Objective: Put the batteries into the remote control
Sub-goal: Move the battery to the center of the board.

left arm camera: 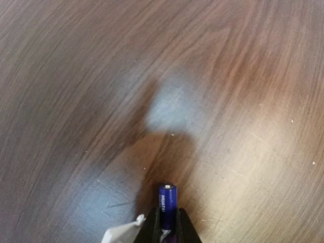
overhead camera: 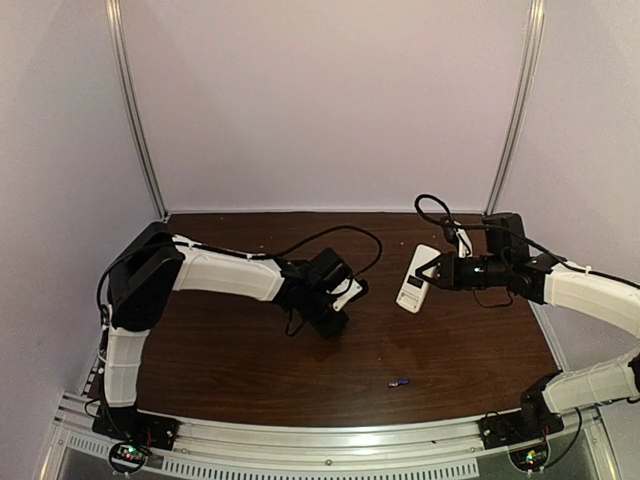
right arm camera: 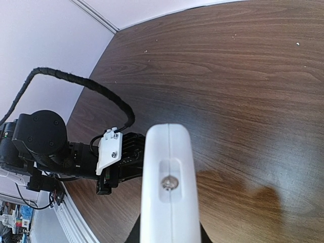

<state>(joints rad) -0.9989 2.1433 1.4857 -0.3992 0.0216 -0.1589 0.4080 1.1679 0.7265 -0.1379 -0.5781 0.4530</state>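
Step in hand (judged): carry the gripped cell to the handset and seat it.

Left hand (left arm camera: 167, 218): fingers drawn in on a thin purple-blue cylindrical battery (left arm camera: 167, 200). No gap shows on either side of it. The battery stands lengthwise between the tips, and its upper part pokes out past them. The free end shows a small pale spot, but I cannot tell which pole it is. The dark brown wooden tabletop (overhead camera: 250, 350) lies close beyond the tips, and the cell is down at table level.

Right hand (overhead camera: 436, 271): closed on the middle of the small white rectangular remote control (overhead camera: 415, 283), which lies crosswise in the tips, its ends pointing to the back and front. The two hands are well apart. A dark patch on the remote faces up, too small to tell battery recess from display. The right wrist view shows only a white face with a centre seam and a screw, no recess.

Second purple-blue battery, loose (overhead camera: 399, 382): lies on the tabletop nearer the arm bases, between the two hands and apart from both.

To do this step well (judgement):
- Confirm the recess faces the left hand first, and re-orient the remote if it does not.
- Right hand holds rigid, since the remote can pivot under a push.
- Bring the battery in parallel to the recess, spring end first, then press the other end down.
- The grip is near the base, so watch that the cell does not tilt or slip when it meets the contact.
- Check polarity against the bay marking before release.
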